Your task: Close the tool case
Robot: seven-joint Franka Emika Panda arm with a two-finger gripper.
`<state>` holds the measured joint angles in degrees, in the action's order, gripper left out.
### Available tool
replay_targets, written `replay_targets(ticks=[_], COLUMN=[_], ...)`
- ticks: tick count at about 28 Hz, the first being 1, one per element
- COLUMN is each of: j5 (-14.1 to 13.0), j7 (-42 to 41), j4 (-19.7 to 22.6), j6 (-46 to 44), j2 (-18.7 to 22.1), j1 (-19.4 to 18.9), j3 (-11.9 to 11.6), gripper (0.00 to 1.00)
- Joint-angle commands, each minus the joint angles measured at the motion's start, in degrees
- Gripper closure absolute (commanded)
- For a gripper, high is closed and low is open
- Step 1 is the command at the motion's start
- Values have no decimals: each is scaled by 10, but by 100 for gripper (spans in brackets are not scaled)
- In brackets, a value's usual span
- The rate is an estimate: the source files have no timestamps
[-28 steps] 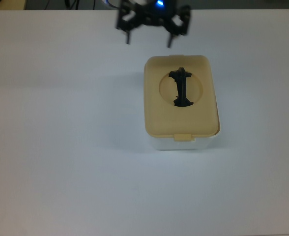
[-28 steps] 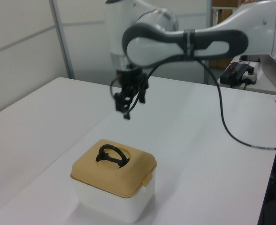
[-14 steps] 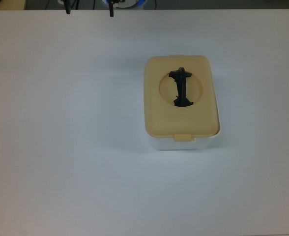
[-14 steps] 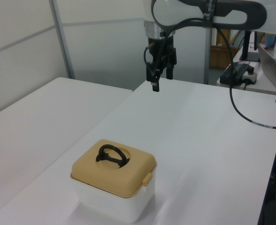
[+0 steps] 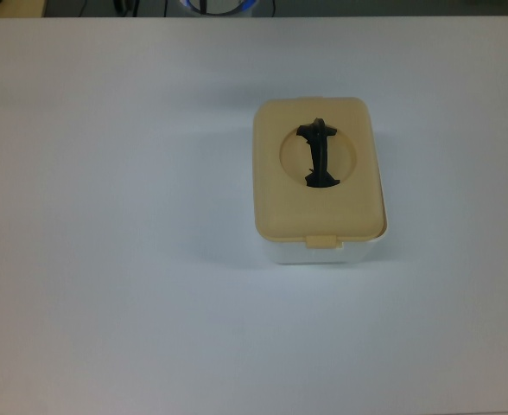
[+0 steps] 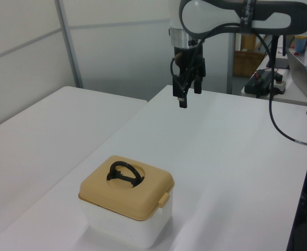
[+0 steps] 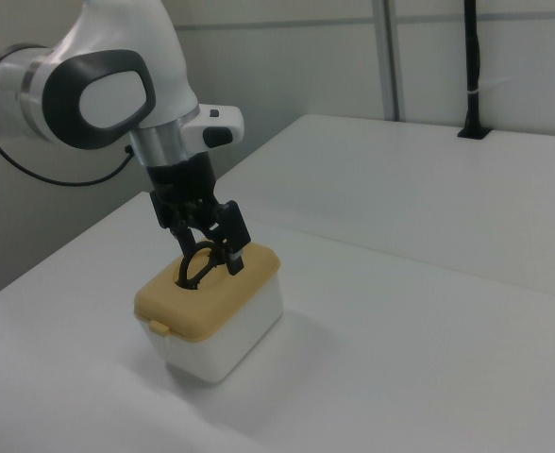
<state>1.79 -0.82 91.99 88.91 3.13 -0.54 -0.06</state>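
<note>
Tool case (image 5: pixel 319 186) lidded on white table (image 5: pixel 107 216).

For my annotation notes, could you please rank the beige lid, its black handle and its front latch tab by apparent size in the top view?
1. beige lid
2. black handle
3. front latch tab, clearly the smallest.

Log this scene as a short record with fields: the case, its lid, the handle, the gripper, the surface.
case: small white rectangular plastic box, standing on the table
lid: beige lid seated flat on the box, a latch tab at one edge
handle: black handle in the lid's round recess
gripper: black two-finger gripper, raised above the table, well clear of the case, holding nothing
surface: white table
</note>
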Motion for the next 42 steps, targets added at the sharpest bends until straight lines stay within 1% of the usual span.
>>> replay_targets(ticks=[1, 12, 42], j5=[-6, -6, -6], j7=[-6, -11, -11], j4=[32, 21, 21], j6=[23, 23, 22], j2=[24, 19, 17], j1=[0, 8, 8], j3=[-2, -3, -2], gripper=[0, 0, 0])
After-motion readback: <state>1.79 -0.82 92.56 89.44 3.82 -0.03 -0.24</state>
